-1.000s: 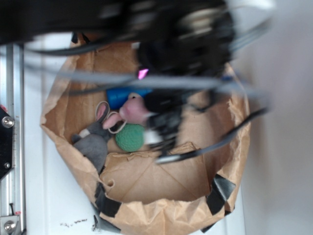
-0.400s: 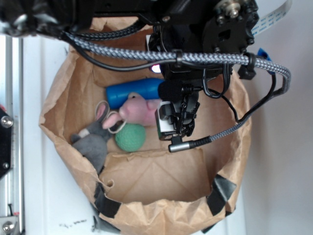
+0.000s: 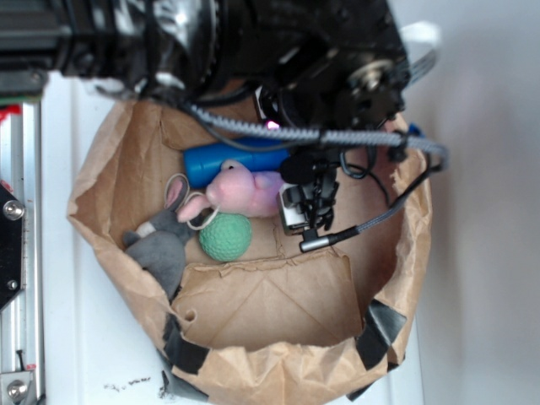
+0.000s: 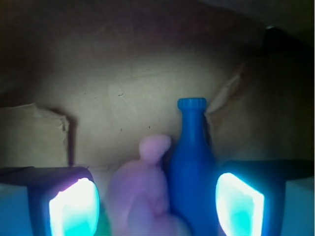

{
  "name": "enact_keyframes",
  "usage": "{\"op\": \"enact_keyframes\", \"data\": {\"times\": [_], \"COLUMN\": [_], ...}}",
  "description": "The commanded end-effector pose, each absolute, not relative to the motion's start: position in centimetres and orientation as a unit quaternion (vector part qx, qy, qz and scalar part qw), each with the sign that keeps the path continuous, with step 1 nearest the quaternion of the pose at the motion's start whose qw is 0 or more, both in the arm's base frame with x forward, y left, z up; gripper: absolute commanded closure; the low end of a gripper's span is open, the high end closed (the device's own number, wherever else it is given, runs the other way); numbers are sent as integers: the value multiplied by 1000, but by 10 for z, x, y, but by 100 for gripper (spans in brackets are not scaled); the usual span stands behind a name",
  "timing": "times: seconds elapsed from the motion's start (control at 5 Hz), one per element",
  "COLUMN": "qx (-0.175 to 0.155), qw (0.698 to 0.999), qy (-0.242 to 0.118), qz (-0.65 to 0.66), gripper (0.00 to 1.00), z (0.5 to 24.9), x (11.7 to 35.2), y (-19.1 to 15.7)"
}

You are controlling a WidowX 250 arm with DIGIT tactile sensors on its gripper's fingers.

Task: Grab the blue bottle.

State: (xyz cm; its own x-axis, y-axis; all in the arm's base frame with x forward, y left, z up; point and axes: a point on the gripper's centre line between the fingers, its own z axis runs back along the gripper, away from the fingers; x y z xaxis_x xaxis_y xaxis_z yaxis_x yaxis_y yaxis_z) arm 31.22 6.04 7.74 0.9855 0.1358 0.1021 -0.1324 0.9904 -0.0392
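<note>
From the exterior view, a brown paper bag (image 3: 118,177) with a rolled, torn rim and black tape patches sits on a white surface, its mouth open to the camera. Inside, the blue bottle (image 3: 221,160) lies on its side near the far wall, its right end hidden under the black robot arm (image 3: 278,51) that fills the top of the frame. A pink plush (image 3: 240,191) lies just below the bottle and touches it. A green knobbly ball (image 3: 225,236) sits below the plush, and a grey plush (image 3: 162,245) with a looped ear rests to the left against the bag wall. A braided grey cable (image 3: 337,137) crosses in front of the arm. The gripper itself can be partly made out in this view.

From the wrist view, the gripper (image 4: 156,204) hangs inside the bag with its two pads spread wide, glowing cyan at the left and right lower corners, grasping nothing. The blue bottle (image 4: 192,167) stands lengthwise between the pads, nearer the right one, ribbed cap pointing toward the brown paper wall beyond. The pink plush (image 4: 142,191), blurred, lies just left of the bottle, also between the pads.
</note>
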Motion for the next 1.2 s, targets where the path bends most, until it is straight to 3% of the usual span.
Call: {"op": "enact_keyframes", "data": {"times": [0.0, 0.4, 0.6, 1.0], "qx": [-4, 26, 31, 43], "qw": [996, 996, 996, 995], "qy": [-65, -58, -63, -79], "qz": [56, 55, 56, 42], "gripper": [0, 0, 100, 100], "z": [62, 32, 32, 42], "x": [311, 312, 303, 290], "y": [73, 82, 79, 69]}}
